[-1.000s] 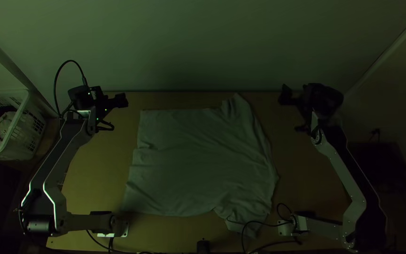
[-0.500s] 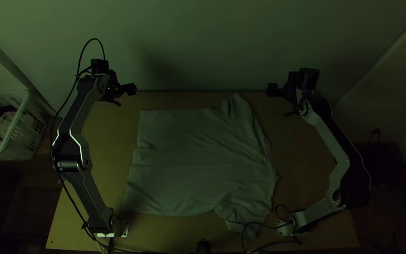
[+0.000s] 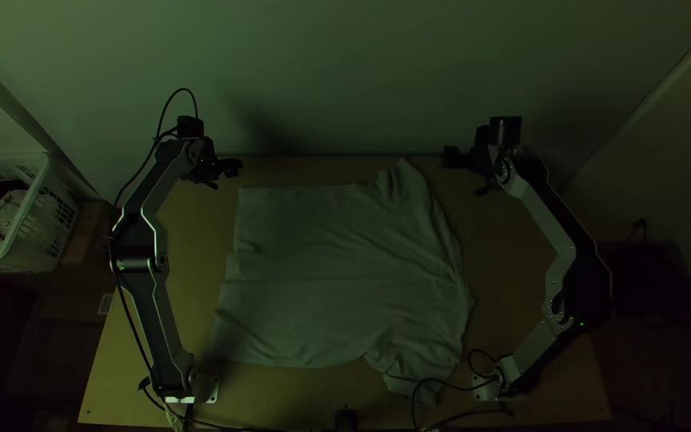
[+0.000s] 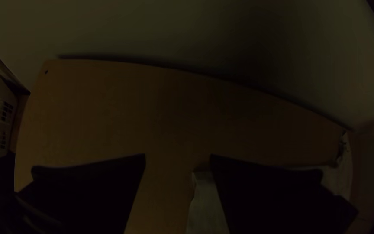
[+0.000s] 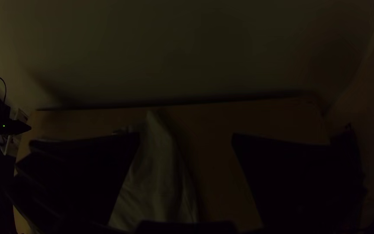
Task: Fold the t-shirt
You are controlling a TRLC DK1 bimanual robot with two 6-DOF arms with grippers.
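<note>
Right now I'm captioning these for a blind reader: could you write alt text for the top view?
A pale t-shirt lies spread and wrinkled on a wooden table. The left tool and the right tool hang open near the table's far edge, either side of the shirt. A white basket stands beyond the table's left edge.

T-shirt point(image 3: 337, 272), pale and plain, spread nearly flat across the middle of the bench. The hem runs down the left side in the top view; the shoulder end lies at the right. One sleeve points toward the far edge, the other toward the near edge, rumpled. Shallow creases cross the body, with denser wrinkles near the right side.
</note>
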